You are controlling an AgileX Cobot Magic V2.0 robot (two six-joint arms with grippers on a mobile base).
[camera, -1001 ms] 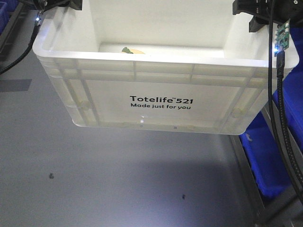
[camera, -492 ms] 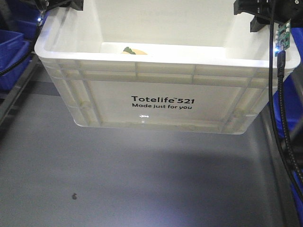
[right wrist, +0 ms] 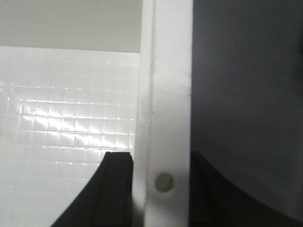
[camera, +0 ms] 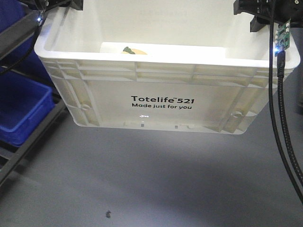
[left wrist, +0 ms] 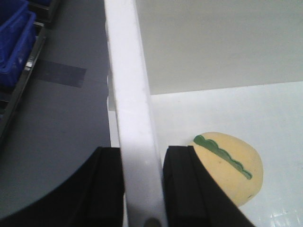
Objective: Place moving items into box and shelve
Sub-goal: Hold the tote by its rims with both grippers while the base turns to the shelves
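My left hand and right hand clamp the box rim, beige item inside at 11 o'clock; shelving remains.

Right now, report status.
Left gripper clamps box rim, right gripper the opposite rim. Box held off floor, beige item inside. Blue bin beside box.

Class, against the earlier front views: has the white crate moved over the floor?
Yes. The floor speck has slid right and nearer beneath the crate, so the crate went left and forward.
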